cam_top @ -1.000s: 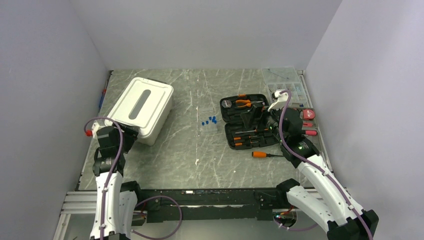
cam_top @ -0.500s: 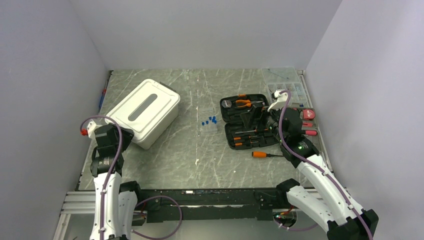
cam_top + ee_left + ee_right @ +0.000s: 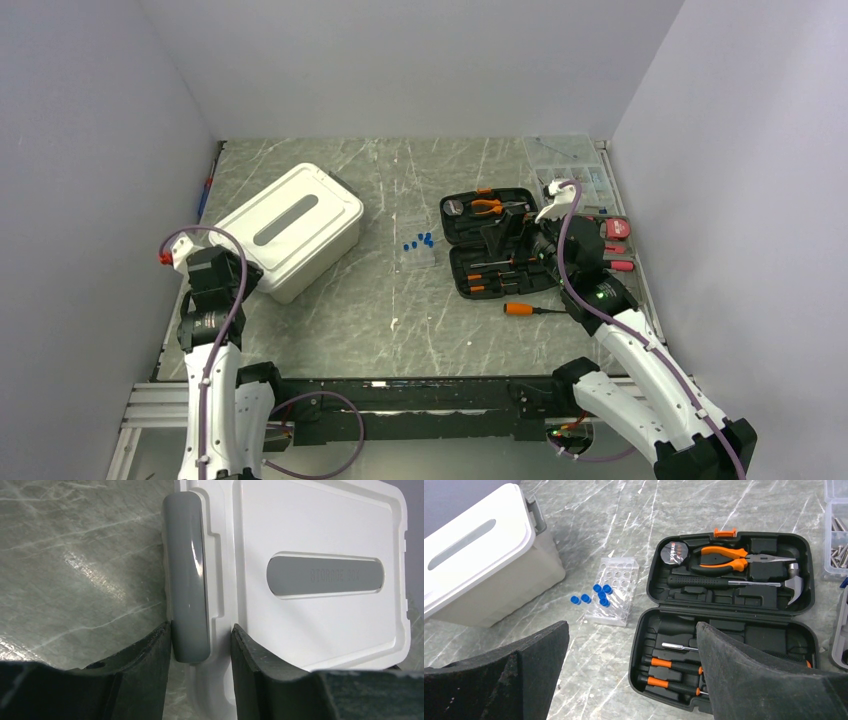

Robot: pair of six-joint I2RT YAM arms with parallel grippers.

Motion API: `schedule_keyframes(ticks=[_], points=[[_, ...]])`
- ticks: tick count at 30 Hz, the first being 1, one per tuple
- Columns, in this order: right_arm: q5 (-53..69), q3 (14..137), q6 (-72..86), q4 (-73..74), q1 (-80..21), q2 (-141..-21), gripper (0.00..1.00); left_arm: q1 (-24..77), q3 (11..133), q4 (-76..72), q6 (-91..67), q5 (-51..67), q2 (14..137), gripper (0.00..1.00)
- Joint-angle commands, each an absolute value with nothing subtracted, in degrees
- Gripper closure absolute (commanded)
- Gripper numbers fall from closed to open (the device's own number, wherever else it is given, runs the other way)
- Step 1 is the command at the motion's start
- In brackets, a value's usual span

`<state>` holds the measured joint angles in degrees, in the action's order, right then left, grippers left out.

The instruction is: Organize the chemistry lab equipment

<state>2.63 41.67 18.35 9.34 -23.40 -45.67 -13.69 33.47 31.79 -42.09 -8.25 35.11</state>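
One white storage box (image 3: 290, 230) at table's left, one of its two grey latches (image 3: 187, 575) pinched in the narrowed left gripper (image 3: 200, 630). One open black tool case (image 3: 754, 630) beneath the right gripper (image 3: 631, 627), spread wide and holding nothing. Between box and case, one clear rack (image 3: 619, 575) with six blue caps (image 3: 601, 595): four on it, two just beside.

I see a grey-green marbled desk (image 3: 420, 310), streaked with pale scratches. Plain white walls (image 3: 400, 60) box it in on three sides under even light.
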Motion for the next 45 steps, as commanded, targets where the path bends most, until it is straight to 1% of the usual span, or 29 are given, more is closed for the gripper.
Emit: schedule_keyframes(ticks=[1, 5, 11, 13, 25, 35, 45], points=[[3.0, 41.7, 17.7, 6.3, -23.3, -45.2, 0.00, -13.9, 34.8, 34.0, -37.6, -10.7, 36.0, 0.81], [2.9, 41.7, 17.7, 6.3, -23.3, -45.2, 0.00, -13.9, 35.0, 33.2, -35.6, -10.3, 36.1, 0.85], [2.9, 41.8, 17.8, 6.3, -23.3, -45.2, 0.00, -13.9, 35.6, 32.7, -31.8, -10.4, 36.6, 0.95], [2.8, 41.7, 17.8, 6.3, -23.2, -45.3, 0.00, -13.8, 35.8, 32.7, -30.5, -10.5, 36.9, 1.00], [2.6, 41.7, 17.8, 6.3, -23.3, -45.3, 0.00, -13.5, 37.1, 32.1, -24.1, -8.5, 40.7, 1.00], [2.4, 41.7, 17.7, 6.4, -23.3, -45.4, 0.00, -13.4, 37.6, 31.7, -20.2, -4.6, 44.9, 1.00], [2.3, 41.8, 17.7, 6.4, -23.3, -45.4, 0.00, -12.7, 39.1, 31.9, -16.6, -4.5, 47.1, 1.00]])
